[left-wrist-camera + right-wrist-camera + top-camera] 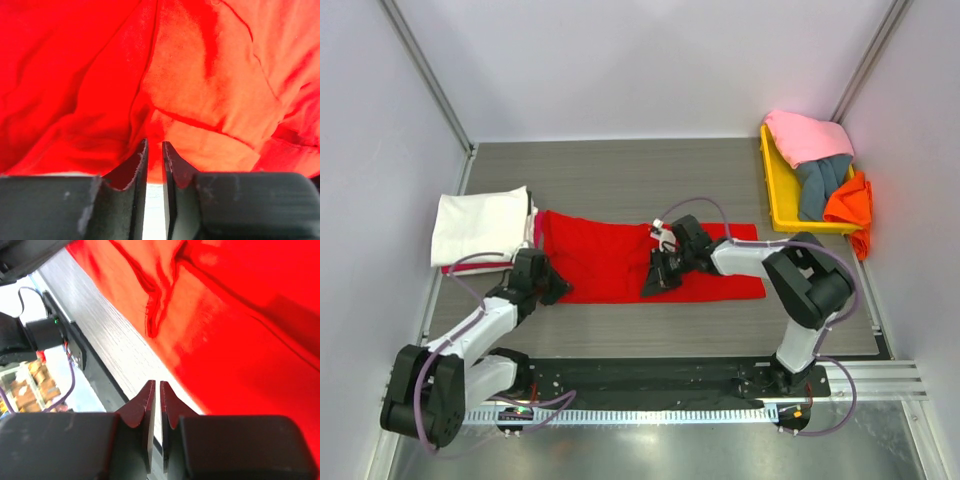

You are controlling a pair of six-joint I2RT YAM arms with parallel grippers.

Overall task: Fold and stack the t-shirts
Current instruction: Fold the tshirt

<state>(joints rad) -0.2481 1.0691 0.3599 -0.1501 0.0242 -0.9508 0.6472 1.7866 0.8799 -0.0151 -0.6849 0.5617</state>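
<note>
Where the bright red cloth t-shirt lay spread across the middle, the left gripper held nothing just above its near-left fold. The right gripper, pressed together beside the near hem, held nothing either; a one-sided lift might skew the fold.

Right arm hides part of red shirt.

Left arm and right arm both low, stretched forward. The left gripper points ahead, jaws all but closed, nothing between the tips. The right gripper is turned leftward, angled down, jaws a sliver apart.
</note>
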